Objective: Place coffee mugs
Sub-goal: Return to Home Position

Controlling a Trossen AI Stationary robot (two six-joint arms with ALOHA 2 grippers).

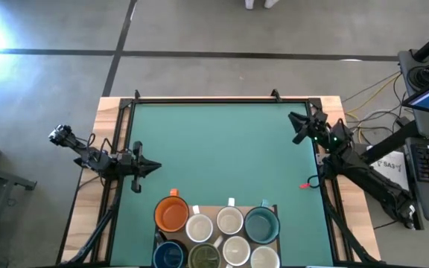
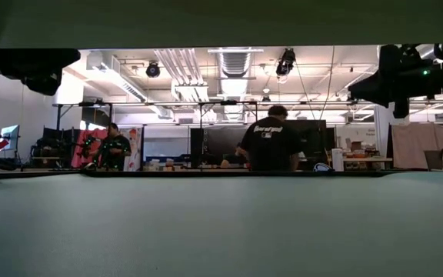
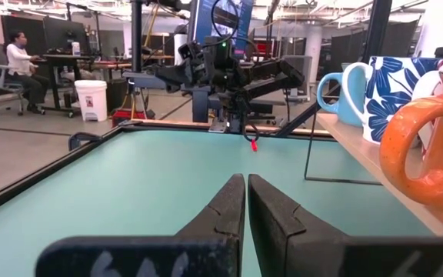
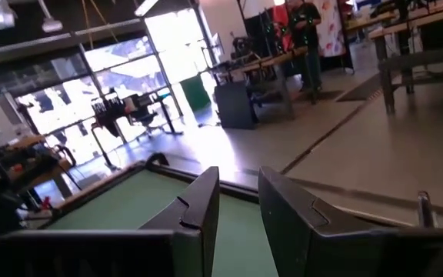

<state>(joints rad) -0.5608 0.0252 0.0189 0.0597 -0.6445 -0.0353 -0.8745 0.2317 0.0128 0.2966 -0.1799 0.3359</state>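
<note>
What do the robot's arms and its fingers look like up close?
Both arms are slim, dark and jointed. The left gripper and right gripper each end in two black, wedge-shaped fingers tapering to points. Faint white markings show on the left one's base; a green light glows on the right arm.

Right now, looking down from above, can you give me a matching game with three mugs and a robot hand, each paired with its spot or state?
Things:
1. orange mug
2. teal mug
3. dark blue mug
4. left hand

Spots or states, as seen in the high view:
A. upper right of the mug group
B. shut, holding nothing
C. upper left of the mug group
D. lower left of the mug group

Pairs: 1-C, 2-A, 3-D, 4-B
</note>
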